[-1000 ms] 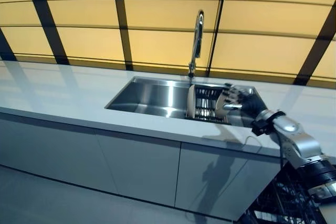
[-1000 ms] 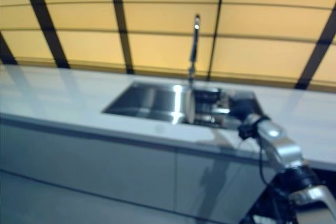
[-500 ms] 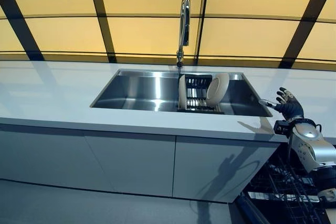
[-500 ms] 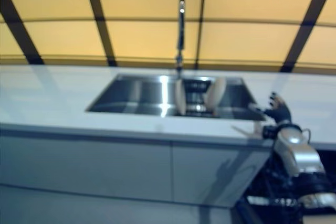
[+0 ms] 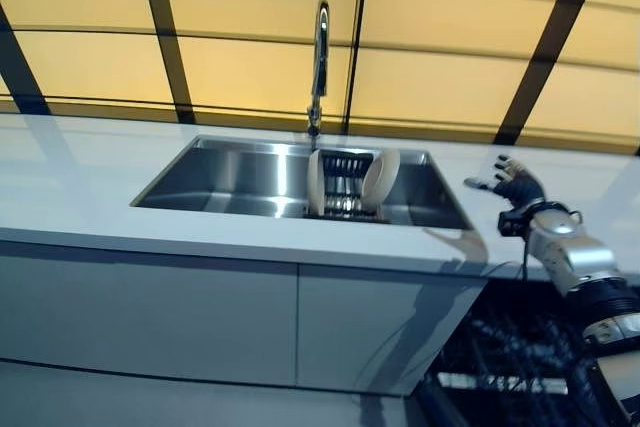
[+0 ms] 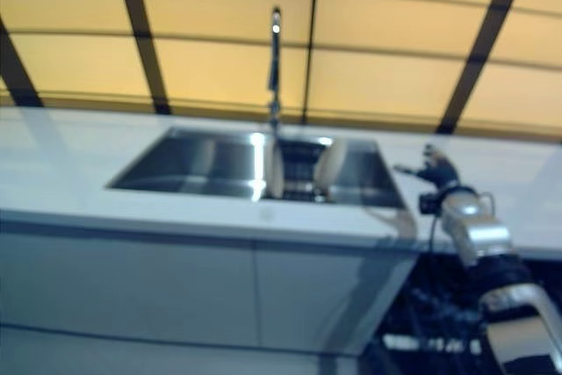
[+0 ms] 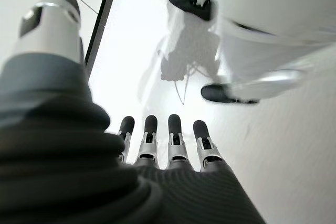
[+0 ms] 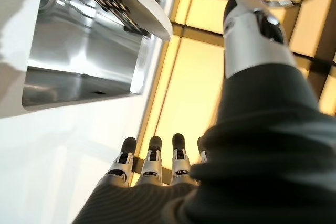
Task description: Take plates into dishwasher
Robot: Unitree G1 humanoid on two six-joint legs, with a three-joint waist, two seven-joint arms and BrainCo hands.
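Two plates (image 5: pixel 381 179) are stood on edge in a dark rack (image 5: pixel 343 187) inside the steel sink (image 5: pixel 240 179), below the faucet (image 5: pixel 319 62). The right hand (image 5: pixel 512 185) is held above the white counter (image 5: pixel 90 182), to the right of the sink and well apart from the plates, its fingers (image 8: pixel 151 161) spread and empty. The left hand (image 7: pixel 168 150) is seen only in its wrist view, fingers straight, nothing held.

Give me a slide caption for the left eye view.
Open right hand hovers over the white countertop, empty, beside the stainless steel sink with two round cream plates racked upright.
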